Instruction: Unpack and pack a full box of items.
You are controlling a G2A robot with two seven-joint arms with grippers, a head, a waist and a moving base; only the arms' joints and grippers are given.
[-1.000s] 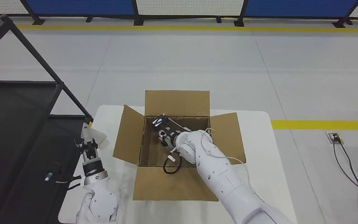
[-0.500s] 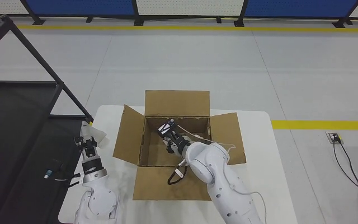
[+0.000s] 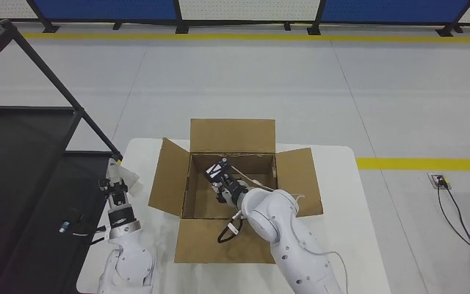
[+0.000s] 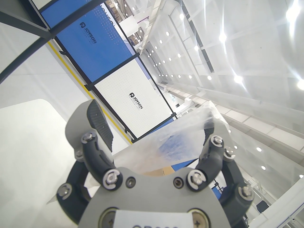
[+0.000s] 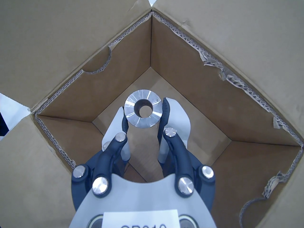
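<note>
Ring [image 5: 143,122] clamped in the right gripper [image 5: 143,113], left gripper [image 4: 152,119] spread wide

Closest to us, the right gripper has its two fingers closed snug on the shiny metal ring, which has a hole through the middle. One dark pad sits on each side of its rim. It hangs inside the open cardboard box [image 5: 190,79], over the brown bottom and close to one of the inner corners. We can tell the ring doesn't touch the floor of the box but sits well above it. The box looks a bit beat up, with torn corrugated edges along the tops of a couple of walls. All four flaps are folded out.

Over on the other side, the left gripper sits by the table's left edge, outside the box and just beyond its left flap. It's tipped up toward the ceiling lights, fingers far apart, not clamping anything. A thin see-through plastic bag [image 4: 180,141] is draped against one fingertip pad and runs down toward the palm. So the bag touches the gripper, but nothing pinches it.

From above, we see the box standing in the middle of the white table [image 3: 341,228]. Left of the table there's a black rack [image 3: 33,169]. Further out it's pale floor [image 3: 294,81], then a yellow line [image 3: 220,35], then blue panels [image 3: 103,9] at the far end.
</note>
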